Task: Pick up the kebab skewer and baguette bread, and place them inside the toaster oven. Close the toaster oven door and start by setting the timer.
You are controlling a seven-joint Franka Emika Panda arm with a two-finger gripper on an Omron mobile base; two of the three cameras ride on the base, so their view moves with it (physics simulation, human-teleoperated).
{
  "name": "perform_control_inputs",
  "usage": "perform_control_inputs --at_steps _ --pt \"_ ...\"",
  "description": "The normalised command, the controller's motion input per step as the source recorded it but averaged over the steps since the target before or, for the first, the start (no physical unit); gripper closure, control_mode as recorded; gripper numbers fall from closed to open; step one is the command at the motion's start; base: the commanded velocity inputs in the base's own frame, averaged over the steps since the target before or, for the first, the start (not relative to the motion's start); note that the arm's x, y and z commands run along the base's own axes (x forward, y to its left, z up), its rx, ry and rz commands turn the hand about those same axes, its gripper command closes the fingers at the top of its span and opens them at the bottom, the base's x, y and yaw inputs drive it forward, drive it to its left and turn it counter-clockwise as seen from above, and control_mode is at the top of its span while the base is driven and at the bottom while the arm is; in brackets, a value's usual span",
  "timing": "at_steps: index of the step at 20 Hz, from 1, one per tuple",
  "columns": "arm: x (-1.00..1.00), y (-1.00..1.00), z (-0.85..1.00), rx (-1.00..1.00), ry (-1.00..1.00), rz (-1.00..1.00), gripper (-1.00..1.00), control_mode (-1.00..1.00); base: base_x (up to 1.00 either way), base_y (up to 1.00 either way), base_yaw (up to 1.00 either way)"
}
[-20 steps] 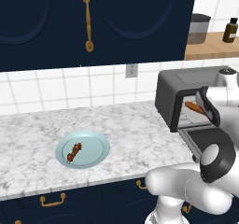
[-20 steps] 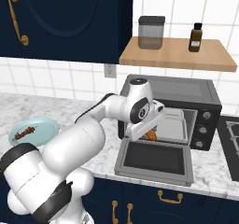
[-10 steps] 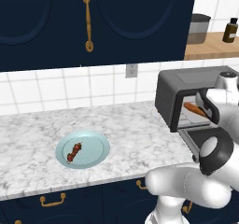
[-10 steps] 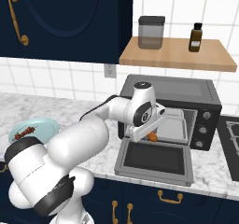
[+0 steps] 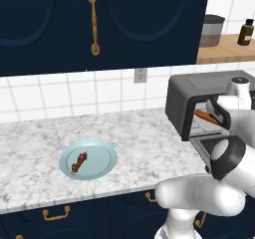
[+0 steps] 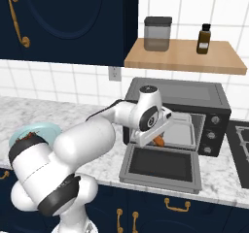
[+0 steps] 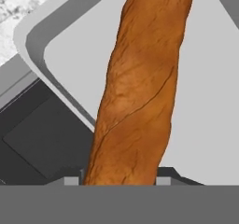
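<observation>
The baguette bread (image 7: 140, 87) is a long orange-brown loaf standing between my fingertips (image 7: 163, 176), over the oven's light grey tray (image 7: 205, 101). My gripper (image 6: 158, 132) is shut on it inside the mouth of the dark grey toaster oven (image 6: 194, 93). In the left base view the baguette bread (image 5: 206, 117) pokes out beside my hand within the toaster oven (image 5: 199, 91). The toaster oven door (image 6: 160, 165) lies folded down flat. The kebab skewer (image 5: 78, 162) rests on a pale blue plate (image 5: 99, 158) on the counter, far left of the oven.
A wooden shelf (image 6: 185, 57) above the oven carries a grey canister (image 6: 156, 33) and a brown bottle (image 6: 204, 38). Dark blue cabinets (image 5: 99, 24) hang over the marble counter (image 5: 144, 133). A stove edge (image 6: 241, 140) lies right of the oven.
My hand has eased a little lower and deeper into the oven with the baguette in it. The skewer and plate have stayed put.
</observation>
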Motion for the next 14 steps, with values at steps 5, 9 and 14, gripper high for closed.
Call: perform_control_inputs --at_steps 5,9,14 --pt "0.33 -0.04 0.0 0.0 0.0 -0.05 1.0 -1.0 0.0 0.0 0.0" --pt "0.2 -0.21 -0.01 0.02 0.0 -0.08 1.0 -1.0 0.0 0.0 0.0" --pt "0.03 -0.21 -0.16 0.05 0.0 -0.07 1.0 -1.0 0.0 0.0 0.0"
